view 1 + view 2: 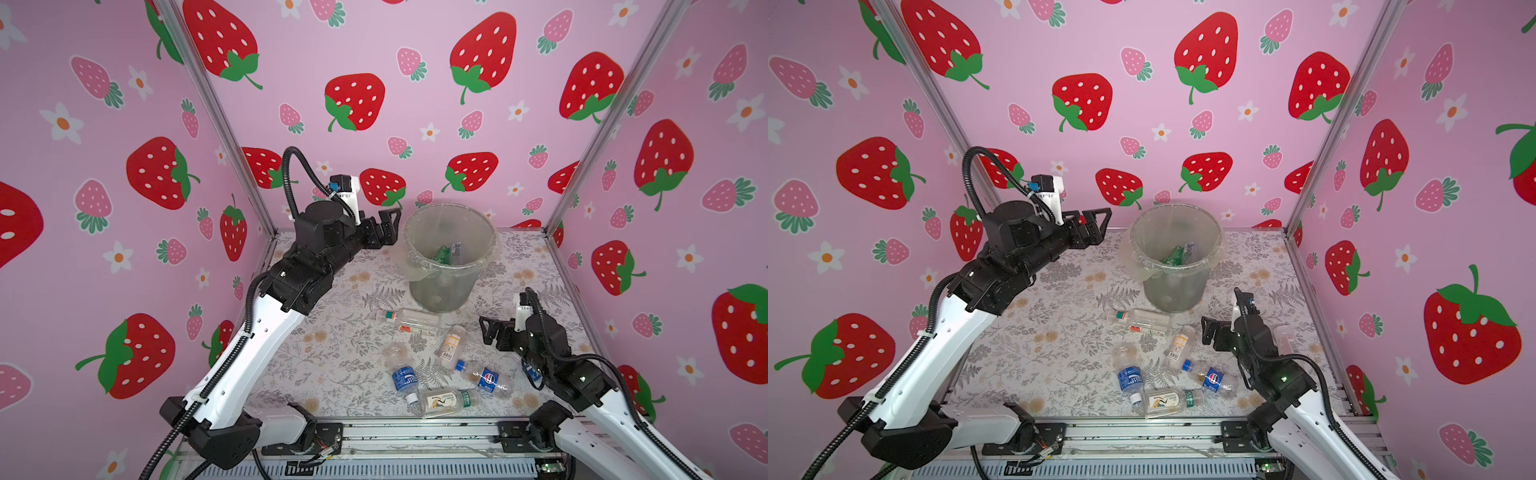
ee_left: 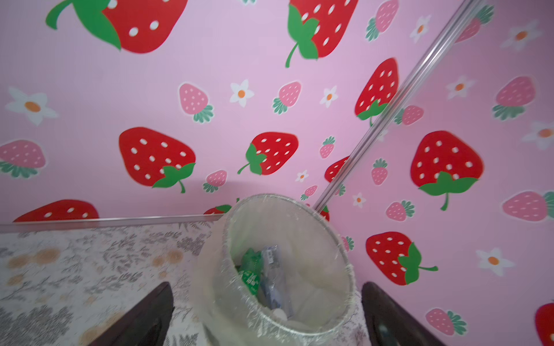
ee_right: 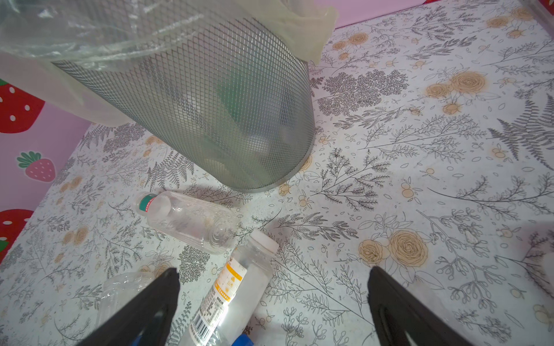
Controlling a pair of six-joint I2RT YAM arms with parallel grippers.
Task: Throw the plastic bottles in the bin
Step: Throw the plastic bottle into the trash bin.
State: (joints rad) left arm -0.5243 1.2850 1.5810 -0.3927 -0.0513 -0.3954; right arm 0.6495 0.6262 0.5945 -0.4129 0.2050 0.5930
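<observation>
Plastic bottles litter the bench before the bin, which seemingly holds a green one; left claw gapes beside its rim, right claw gapes by the bottles.

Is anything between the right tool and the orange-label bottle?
Nothing visible. The open right tool faces the orange-label bottle directly; a clear bottle lies beyond it, nearer the bin.

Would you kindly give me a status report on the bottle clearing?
Left gripper open, empty, by the bin. Right gripper open over loose bottles. Green bottle already binned. Nothing blocking.
</observation>
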